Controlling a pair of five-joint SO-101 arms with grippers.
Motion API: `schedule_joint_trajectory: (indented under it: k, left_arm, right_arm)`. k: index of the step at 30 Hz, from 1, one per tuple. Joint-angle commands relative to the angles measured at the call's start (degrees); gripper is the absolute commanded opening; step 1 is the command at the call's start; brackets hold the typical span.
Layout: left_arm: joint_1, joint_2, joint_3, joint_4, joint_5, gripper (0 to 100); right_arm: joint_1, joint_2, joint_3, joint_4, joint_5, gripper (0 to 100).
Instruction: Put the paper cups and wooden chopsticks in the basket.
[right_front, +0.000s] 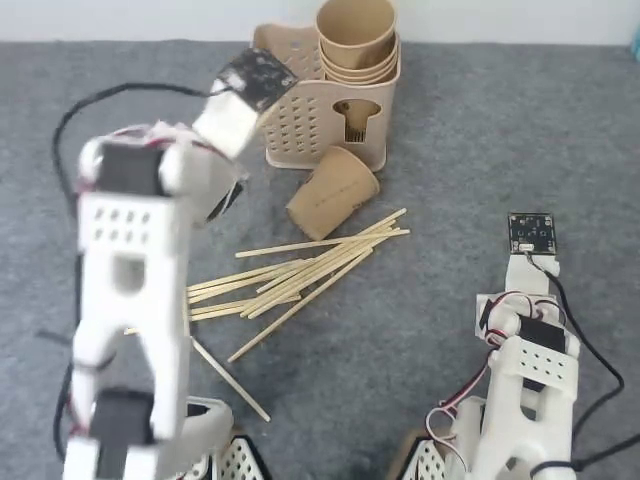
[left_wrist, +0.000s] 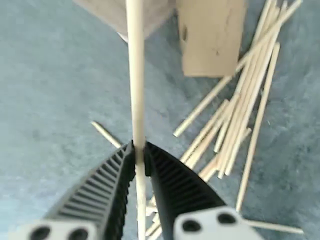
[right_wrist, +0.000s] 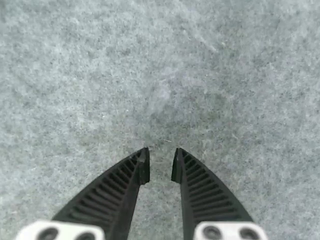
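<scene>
Wooden chopstick (left_wrist: 135, 75) pinched in left end effector (left_wrist: 139, 148), extended toward basket (right_front: 300, 130).

High camera, fixed, looks down at a slant over the grey mat (right_front: 470, 120). Left wrist camera hangs close above the chopsticks (left_wrist: 246, 100) and tipped cup (left_wrist: 212, 37), facing down-forward; high view shares both. Right wrist camera faces mat, very close.
</scene>
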Motion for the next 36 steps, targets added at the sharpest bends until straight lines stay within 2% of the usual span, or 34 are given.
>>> schedule_joint_trajectory:
  k: [1,9,19,28,30,36]
  left_arm:
    - [0.0,-9.2,1.5,-6.5,5.5,1]
    - [0.1,-10.6,7.6,-32.4,28.6,1]
    - [3.7,-0.3,9.2,-62.9,45.9,1]
    - [3.7,12.2,8.8,-83.9,46.7,1]
    - [3.6,15.1,8.3,-86.1,46.6,1]
    - [1.8,28.8,-1.6,-86.1,46.6,1]
  right_arm:
    - [-0.3,-1.4,-0.5,-1.0,1.1,9.5]
    - [-0.3,-1.3,-0.4,-1.0,1.1,9.5]
    - [-0.3,-1.3,-0.3,-1.0,1.1,9.5]
    - [-0.3,-1.3,-0.3,-1.0,1.1,9.5]
    - [-0.3,-1.3,-0.3,-1.0,1.2,9.5]
    - [-0.3,-1.3,-0.3,-1.0,1.2,9.5]
